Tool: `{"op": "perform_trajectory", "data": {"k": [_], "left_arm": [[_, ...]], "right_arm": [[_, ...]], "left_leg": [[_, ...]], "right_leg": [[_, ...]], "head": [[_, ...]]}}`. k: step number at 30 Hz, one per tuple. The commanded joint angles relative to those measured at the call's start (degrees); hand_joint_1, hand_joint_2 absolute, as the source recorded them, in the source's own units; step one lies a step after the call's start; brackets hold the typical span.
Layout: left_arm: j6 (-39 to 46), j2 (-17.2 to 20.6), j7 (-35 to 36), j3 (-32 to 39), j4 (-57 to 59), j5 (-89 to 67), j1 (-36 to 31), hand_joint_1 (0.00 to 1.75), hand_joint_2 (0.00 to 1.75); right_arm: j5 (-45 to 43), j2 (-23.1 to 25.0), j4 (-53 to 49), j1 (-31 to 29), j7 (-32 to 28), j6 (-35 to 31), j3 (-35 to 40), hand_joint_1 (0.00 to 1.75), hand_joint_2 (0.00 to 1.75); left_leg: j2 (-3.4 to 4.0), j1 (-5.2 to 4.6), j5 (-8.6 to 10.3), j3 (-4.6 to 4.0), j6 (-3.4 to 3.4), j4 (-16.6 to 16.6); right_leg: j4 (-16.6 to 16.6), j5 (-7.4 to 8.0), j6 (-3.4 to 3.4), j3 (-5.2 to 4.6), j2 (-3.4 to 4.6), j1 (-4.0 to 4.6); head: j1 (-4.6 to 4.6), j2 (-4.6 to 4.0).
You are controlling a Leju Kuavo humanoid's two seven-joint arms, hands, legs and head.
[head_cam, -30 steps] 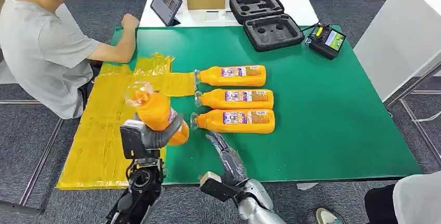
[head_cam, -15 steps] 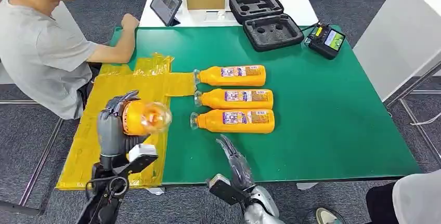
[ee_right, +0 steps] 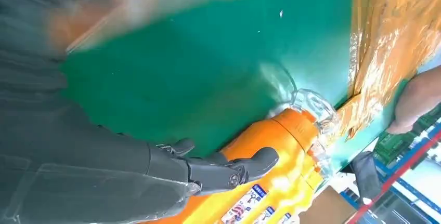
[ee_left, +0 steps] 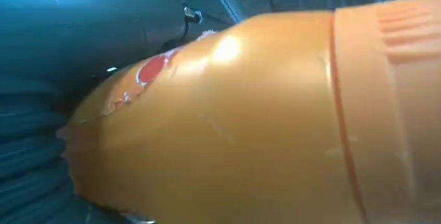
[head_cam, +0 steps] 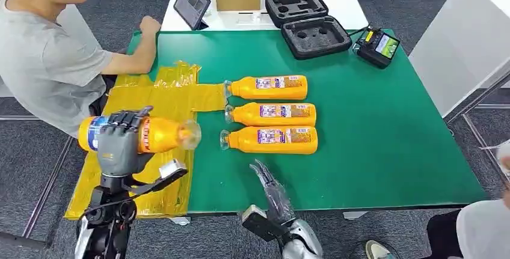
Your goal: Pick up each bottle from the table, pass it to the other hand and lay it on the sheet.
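Green tabletop (head_cam: 373,139). Yellow sheet (head_cam: 129,151) covers its left part, a flap reaching right toward the bottles. Three orange bottles lie on their sides in a column, caps left: far bottle (head_cam: 267,87), middle bottle (head_cam: 272,114), near bottle (head_cam: 270,140). Open black foam case (head_cam: 308,24) at the far edge, black controller (head_cam: 377,46) right of it. Person's forearm (head_cam: 129,60) rests on the far left corner.

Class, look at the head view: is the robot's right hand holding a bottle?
No. The right hand hangs empty near the table edge; the left hand holds the orange bottle.

orange bottles (head_cam: 273,113) (clear caps), yellow sheet (head_cam: 129,151), green table (head_cam: 385,133)
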Motion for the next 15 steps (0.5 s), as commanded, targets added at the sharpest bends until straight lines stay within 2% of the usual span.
{"op": "perform_trajectory", "data": {"k": [1,4,10,15], "left_arm": [[0.0,6.3,18.9,-14.0,22.9,0.1,-7.6,1.75,1.75],[0.0,4.8,20.7,-13.7,36.1,0.7,-13.1,1.75,1.75],[0.0,5.8,24.9,-14.8,44.9,-1.8,-16.4,1.75,1.75],[0.0,6.8,25.7,-14.7,46.8,-2.4,-17.5,1.75,1.75]], "right_arm": [[-0.9,0.0,1.7,-1.0,0.0,0.7,-0.5,0.00,1.75],[-1.1,0.2,2.4,-1.6,0.0,1.0,0.2,0.00,1.75],[-1.0,0.4,2.5,-1.9,0.0,1.7,1.0,0.00,1.75],[-1.1,0.7,2.7,-2.0,0.0,1.5,1.4,0.00,1.75]], "left_leg": [[-0.40,0.02,0.02,0.25,-0.11,-0.1],[-0.37,0.01,0.03,0.21,-0.09,-0.1],[-0.23,0.01,0.05,0.10,-0.07,0.0],[-0.20,0.03,0.02,0.09,-0.09,0.0]], "right_leg": [[0.0,-0.11,-0.09,0.32,-0.33,0.02],[0.0,-0.09,-0.07,0.29,-0.31,0.01],[0.0,-0.01,-0.03,0.18,-0.17,0.00],[0.0,-0.01,-0.05,0.15,-0.11,0.03]], "head": [[0.00,0.00],[-0.04,0.00],[0.00,0.00],[0.00,0.00]]}}
